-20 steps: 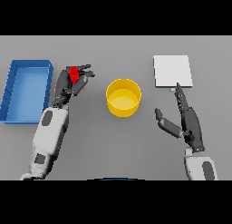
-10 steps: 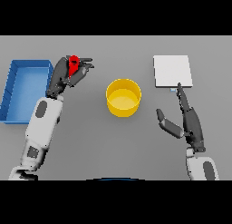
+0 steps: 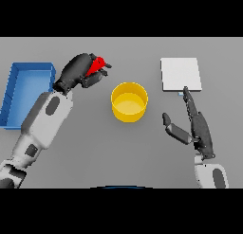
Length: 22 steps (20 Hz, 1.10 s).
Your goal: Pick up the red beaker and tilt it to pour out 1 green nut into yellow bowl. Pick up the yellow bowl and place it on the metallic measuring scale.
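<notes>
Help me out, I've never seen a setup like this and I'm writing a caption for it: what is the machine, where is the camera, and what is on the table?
This is a humanoid robot with two white and grey arms ending in dark hands. The picture is taken as from its head, looking down at a grey table, so its own left is on the picture's left.

The left hand has its fingers curled round a red beaker, held to the left of the yellow bowl. Whether a nut is inside the beaker cannot be seen.

The right hand rests open, fingers straight, holding nothing. Just beyond its fingertips lies a flat pale square, the measuring scale. At the far left stands a blue tray.
</notes>
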Each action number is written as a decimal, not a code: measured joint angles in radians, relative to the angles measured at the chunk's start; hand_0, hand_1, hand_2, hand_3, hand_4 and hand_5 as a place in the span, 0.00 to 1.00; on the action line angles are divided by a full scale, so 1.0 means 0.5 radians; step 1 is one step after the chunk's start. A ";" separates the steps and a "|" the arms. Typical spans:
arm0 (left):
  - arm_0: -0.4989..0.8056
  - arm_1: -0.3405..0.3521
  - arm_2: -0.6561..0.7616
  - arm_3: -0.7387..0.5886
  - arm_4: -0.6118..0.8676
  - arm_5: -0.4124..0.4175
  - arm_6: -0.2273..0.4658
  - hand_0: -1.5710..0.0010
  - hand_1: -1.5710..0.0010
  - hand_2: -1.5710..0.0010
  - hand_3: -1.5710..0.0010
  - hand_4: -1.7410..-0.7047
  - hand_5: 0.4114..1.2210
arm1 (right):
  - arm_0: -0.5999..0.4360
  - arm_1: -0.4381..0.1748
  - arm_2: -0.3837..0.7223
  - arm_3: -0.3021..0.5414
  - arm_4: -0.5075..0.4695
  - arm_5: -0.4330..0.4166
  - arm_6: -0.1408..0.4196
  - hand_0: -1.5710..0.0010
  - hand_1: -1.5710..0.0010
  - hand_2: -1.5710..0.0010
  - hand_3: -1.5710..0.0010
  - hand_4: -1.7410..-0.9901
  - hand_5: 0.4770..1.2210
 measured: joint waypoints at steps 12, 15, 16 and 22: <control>-0.510 0.126 -0.740 0.259 -0.798 -0.410 0.085 0.00 0.00 0.00 0.14 0.02 0.99 | 0.037 0.050 -0.019 -0.016 -0.091 0.020 0.065 1.00 1.00 1.00 1.00 0.72 0.24; -0.617 0.125 -0.867 0.323 -0.910 -0.499 -0.003 0.00 0.00 0.00 0.14 0.02 1.00 | 0.048 0.076 -0.025 0.004 -0.125 0.026 0.035 1.00 1.00 1.00 1.00 0.70 0.21; -0.643 0.125 -0.913 0.339 -0.940 -0.527 -0.056 0.00 0.00 0.00 0.11 0.02 1.00 | 0.048 0.085 -0.027 0.002 -0.135 0.024 0.043 1.00 1.00 1.00 1.00 0.69 0.20; -0.843 0.085 -1.160 0.482 -1.173 -0.544 -0.239 0.00 0.00 0.00 0.03 0.01 1.00 | 0.043 0.088 -0.010 0.012 -0.042 -0.039 0.005 1.00 1.00 1.00 1.00 0.73 0.14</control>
